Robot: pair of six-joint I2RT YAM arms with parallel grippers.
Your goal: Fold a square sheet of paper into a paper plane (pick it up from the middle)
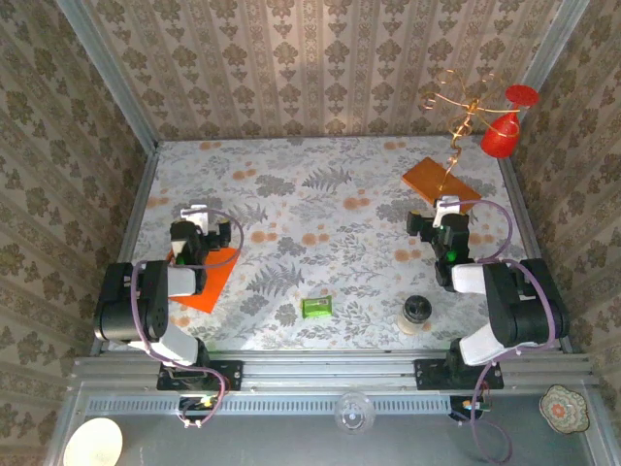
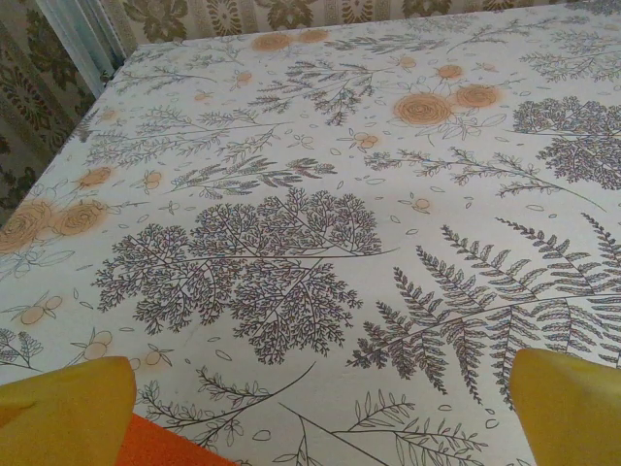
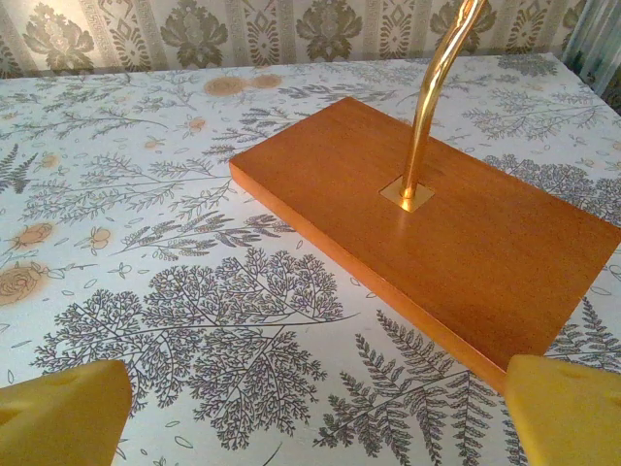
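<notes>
The square sheet of paper (image 1: 215, 280) is bright orange and lies flat on the table at the near left, partly under my left arm. One corner of it (image 2: 165, 449) shows at the bottom of the left wrist view. My left gripper (image 1: 197, 212) hovers just beyond its far edge, open and empty (image 2: 320, 422), with the yellow fingertips (image 2: 63, 413) wide apart. My right gripper (image 1: 446, 206) is open and empty (image 3: 315, 417) over bare tablecloth. Its yellow fingertips (image 3: 568, 413) sit just short of the brownish board. The paper plane is out of view.
A brownish-orange board (image 3: 437, 233) with a gold wire stand (image 3: 437, 78) carrying red pieces (image 1: 503, 136) stands at the back right. A green packet (image 1: 316, 307) and a small jar (image 1: 416, 313) lie near the front edge. Patterned walls enclose the table.
</notes>
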